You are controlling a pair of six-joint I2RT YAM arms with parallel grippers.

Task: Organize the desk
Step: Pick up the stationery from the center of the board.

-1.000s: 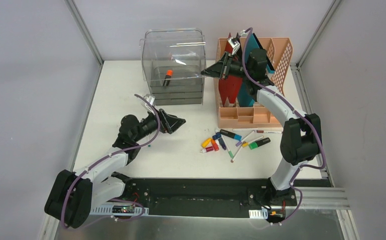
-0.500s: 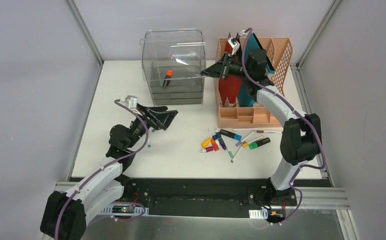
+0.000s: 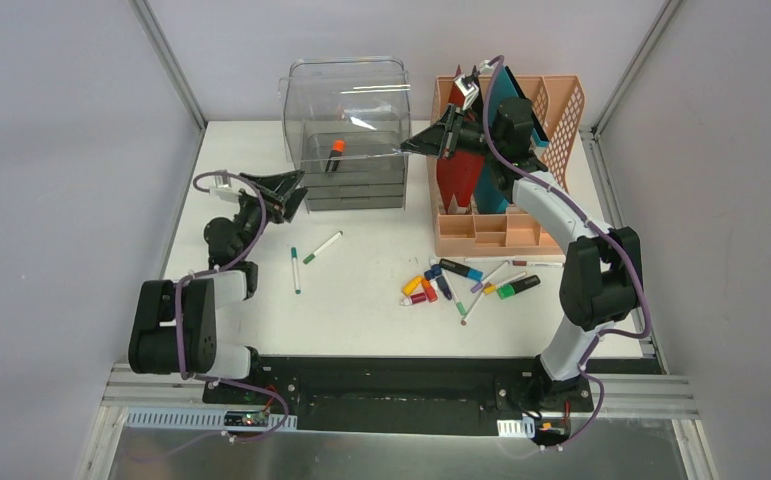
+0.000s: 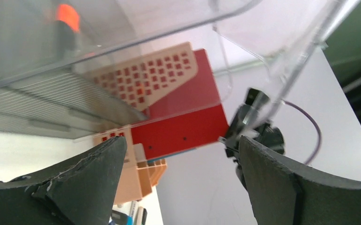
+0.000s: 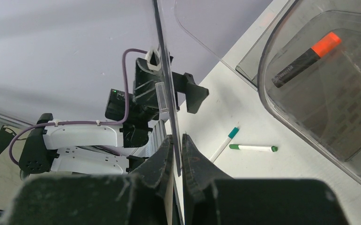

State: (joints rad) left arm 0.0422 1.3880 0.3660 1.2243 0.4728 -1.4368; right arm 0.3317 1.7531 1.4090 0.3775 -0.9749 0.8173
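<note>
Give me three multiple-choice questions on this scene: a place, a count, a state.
1. Where is the orange-capped marker?
A. in the clear drawer box
B. on the desk
C. in the left claw

2. How many green-capped pens lie on the desk in front of the box?
A. one
B. two
C. five

3. The left claw is
A. open and empty
B. shut on a pen
C. shut on the marker

Answers: 1 A, it shows through the clear wall; 2 B, the top view shows two there; 3 A, its fingers stand wide apart, nothing between.
</note>
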